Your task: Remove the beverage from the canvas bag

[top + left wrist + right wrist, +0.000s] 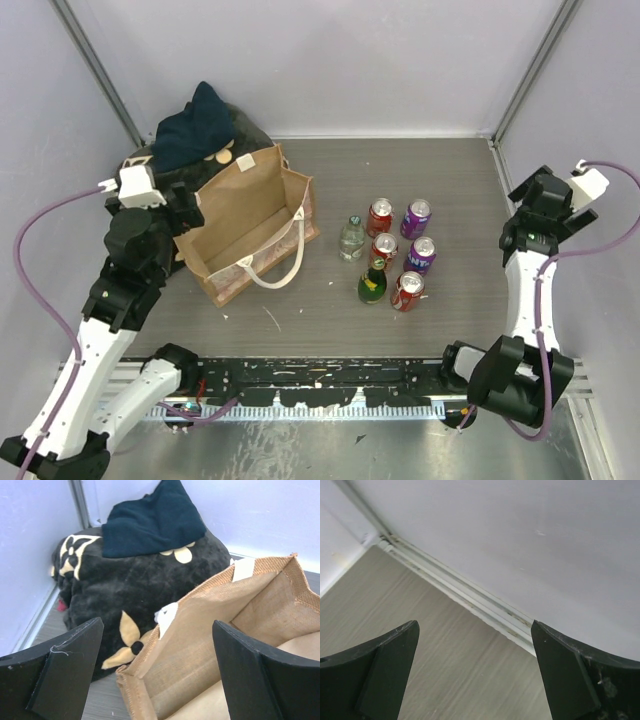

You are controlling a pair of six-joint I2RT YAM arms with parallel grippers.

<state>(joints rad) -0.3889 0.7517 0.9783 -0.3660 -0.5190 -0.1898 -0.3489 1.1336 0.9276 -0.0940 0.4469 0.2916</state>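
Observation:
The tan-brown canvas bag stands open at the table's left, its cream handles hanging over the near side. The part of its inside that shows holds no beverage. Several cans and bottles stand to its right: a clear bottle, a green bottle, red cans and purple cans. My left gripper is open and empty just over the bag's left rim; in the left wrist view the bag's corner lies between the fingers. My right gripper is open and empty at the far right, over bare table.
A black cushion with tan flower marks lies behind the bag in the back left corner, with a dark blue cloth on it; both also show in the left wrist view. Walls enclose the table on three sides.

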